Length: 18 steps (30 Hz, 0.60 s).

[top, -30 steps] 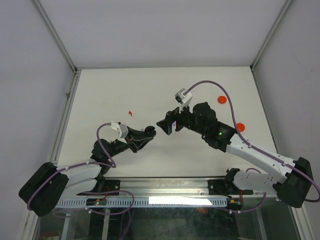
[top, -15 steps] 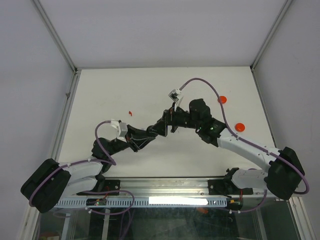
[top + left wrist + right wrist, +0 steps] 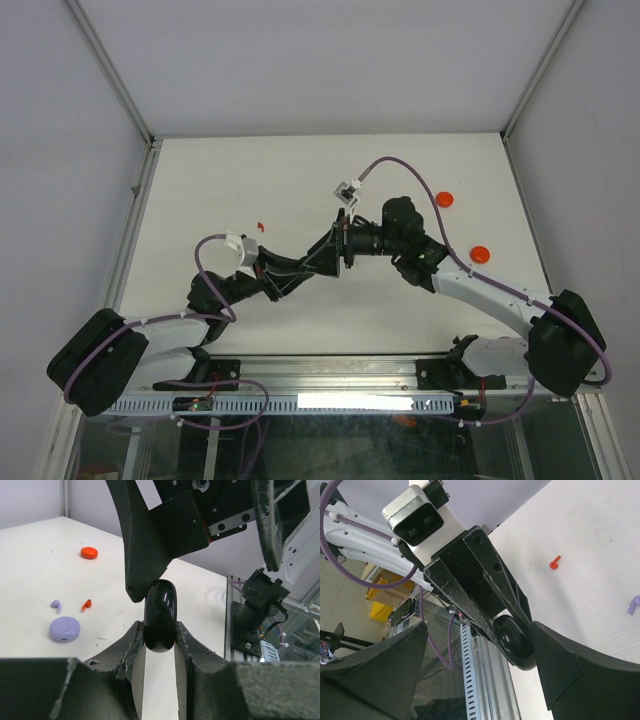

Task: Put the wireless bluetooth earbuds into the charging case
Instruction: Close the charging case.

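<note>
1. The left tool (image 3: 159,645) pinches a glossy black case (image 3: 160,615) between its fingers and holds it upright above the table (image 3: 35,600), so its upper end is exposed to the other arm.
2. The right tool (image 3: 485,665) is spread wide around that case; one finger touches its top, probably to open or steady it.
3. A red earbud (image 3: 86,604) and a lavender earbud (image 3: 56,605) lie loose on the table beside a lavender disc (image 3: 64,629), well apart from the case.

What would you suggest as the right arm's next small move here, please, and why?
Probably close the right pincer onto the black case. The left pincer holds it upright in mid-air, and the right's open fingers already bracket it, one touching its top.
</note>
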### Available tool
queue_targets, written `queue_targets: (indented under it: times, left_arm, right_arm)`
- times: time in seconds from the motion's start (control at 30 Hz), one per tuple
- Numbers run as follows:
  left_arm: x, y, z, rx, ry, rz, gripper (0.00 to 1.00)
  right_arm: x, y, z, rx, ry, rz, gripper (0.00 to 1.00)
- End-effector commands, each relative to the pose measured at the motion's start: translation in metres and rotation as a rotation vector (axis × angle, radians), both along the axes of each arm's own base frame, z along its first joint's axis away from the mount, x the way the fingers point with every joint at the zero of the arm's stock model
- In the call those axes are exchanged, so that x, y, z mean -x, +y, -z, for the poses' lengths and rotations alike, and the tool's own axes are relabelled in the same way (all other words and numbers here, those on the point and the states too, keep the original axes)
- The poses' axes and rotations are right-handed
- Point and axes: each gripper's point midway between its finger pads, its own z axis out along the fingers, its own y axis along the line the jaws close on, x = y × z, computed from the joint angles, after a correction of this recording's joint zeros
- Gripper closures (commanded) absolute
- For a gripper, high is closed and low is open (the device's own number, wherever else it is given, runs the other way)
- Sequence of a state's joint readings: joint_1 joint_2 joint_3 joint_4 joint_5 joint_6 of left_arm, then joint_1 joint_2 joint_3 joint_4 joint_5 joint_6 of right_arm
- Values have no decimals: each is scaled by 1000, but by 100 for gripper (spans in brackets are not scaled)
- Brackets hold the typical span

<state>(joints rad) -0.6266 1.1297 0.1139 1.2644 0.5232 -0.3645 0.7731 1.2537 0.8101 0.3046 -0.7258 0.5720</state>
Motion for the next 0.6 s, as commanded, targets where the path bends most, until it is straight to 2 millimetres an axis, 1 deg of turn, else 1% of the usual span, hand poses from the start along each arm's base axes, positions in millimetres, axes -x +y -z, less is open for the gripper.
queue_targets:
  times: [0.0, 0.03, 0.13, 0.23, 0.3, 0.37, 0.43, 0.5, 0.57]
  left_arm:
    - [-10, -1, -9, 46, 47, -24, 95]
    - [-11, -1, -6, 46, 63, -26, 95]
    - [-13, -2, -2, 53, 109, -29, 95]
    - [-21, -2, 3, 53, 175, -60, 93]
    - [-31, -3, 9, 43, 239, -96, 92]
    - [-44, -2, 18, 29, 327, -153, 90]
    - [-60, -2, 22, 24, 413, -216, 88]
    - [-72, -4, 29, 1, 470, -260, 89]
    - [-84, -6, 36, -28, 519, -297, 89]
  right_arm:
    - [14, -6, -34, -101, -93, -65, 14]
    - [13, -8, -35, -101, -103, -51, 14]
    - [2, -13, -29, -65, -123, 19, 15]
    - [-19, -24, -17, 11, -160, 165, 14]
    - [-39, -40, -8, 82, -192, 314, 13]
    - [-58, -59, 3, 151, -227, 461, 13]
    - [-70, -78, 15, 207, -245, 577, 13]
    - [-79, -96, 31, 263, -255, 668, 13]
    - [-87, -115, 51, 329, -258, 764, 13]
